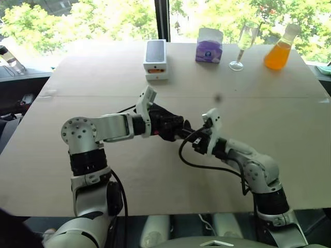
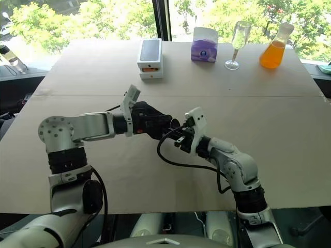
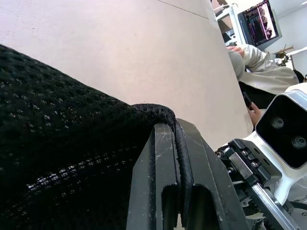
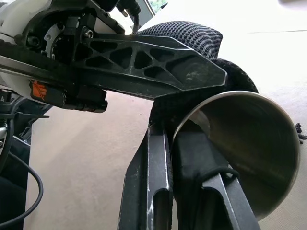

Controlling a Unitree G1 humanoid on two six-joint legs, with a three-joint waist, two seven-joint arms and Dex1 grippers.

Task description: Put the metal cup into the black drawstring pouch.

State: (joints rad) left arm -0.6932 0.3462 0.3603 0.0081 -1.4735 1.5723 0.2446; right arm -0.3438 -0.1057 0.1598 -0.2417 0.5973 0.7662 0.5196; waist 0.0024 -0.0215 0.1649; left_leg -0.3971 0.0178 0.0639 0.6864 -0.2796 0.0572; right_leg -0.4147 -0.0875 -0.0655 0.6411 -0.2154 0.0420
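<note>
- At the centre of the left eye view, above the pale wooden table (image 1: 289, 134): left gripper (image 1: 182, 128) and right gripper (image 1: 199, 140) meeting tip to tip, both arms raised off the tabletop.
- Between them, a soft matte black mesh drawstring pouch (image 1: 168, 124), bunched around the left gripper's end.
- Left gripper: fingers pressed together, clamped on a fold of the pouch's rim; in the left wrist view the black mesh (image 3: 62, 143) pinched between the two fingers (image 3: 158, 191).
- Right gripper: fingers nearly together, clamped on the wall of a small shiny silver steel cup (image 4: 244, 153), one finger (image 4: 148, 191) outside, the other inside against the dark interior.
- Cup's open mouth facing the right wrist camera, its far end pushed against the pouch fabric (image 4: 192, 36); how far inside the pouch, impossible to tell.
- Across the upper part of the right wrist view, the left gripper's black finger (image 4: 144, 62), lying just over the cup's rim.
- Along the far edge of the table, upper part of the frame, left to right: white box with a phone picture (image 1: 155, 59), purple tissue box (image 1: 209, 45), tall clear stemmed glass (image 1: 244, 45), flask of orange liquid (image 1: 282, 49), all well apart from the grippers.
- At the right of the left wrist view, a seated person's hand and light sleeve (image 3: 252, 60) beyond the table edge.
</note>
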